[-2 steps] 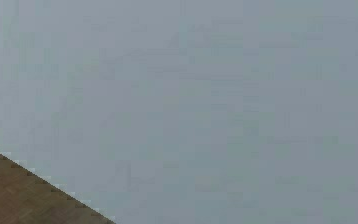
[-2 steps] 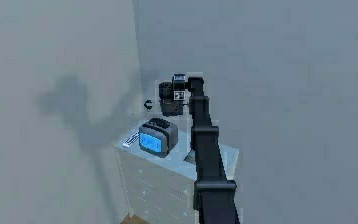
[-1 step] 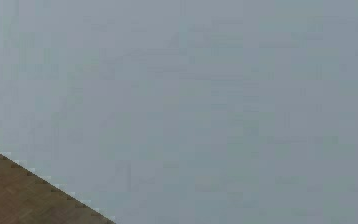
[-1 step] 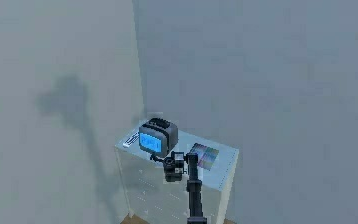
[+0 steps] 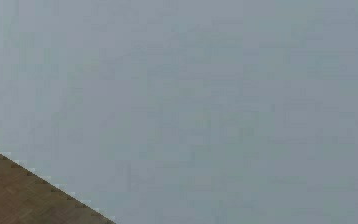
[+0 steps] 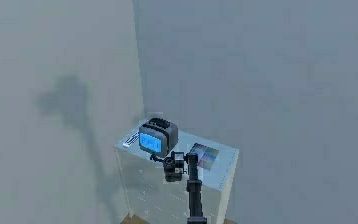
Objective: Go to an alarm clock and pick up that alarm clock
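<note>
Corner walls (image 6: 267,70) back a pale drawer unit (image 6: 145,184); alarm clock (image 6: 157,137) stands on its top, toward the arm side view's left. Claw (image 6: 171,166) is right by the clock; can't tell if it's apart or together, or holding anything. Best bet: centre on the clock body, then lift straight up.

Home room, grey walls (image 5: 207,90), wooden floor (image 5: 27,195), white drawer unit (image 6: 147,185) bearing alarm clock (image 6: 157,137)

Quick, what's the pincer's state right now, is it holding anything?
Pincer: cannot be told whether it holds anything; the alarm clock stands on the white cabinet right at it.
</note>
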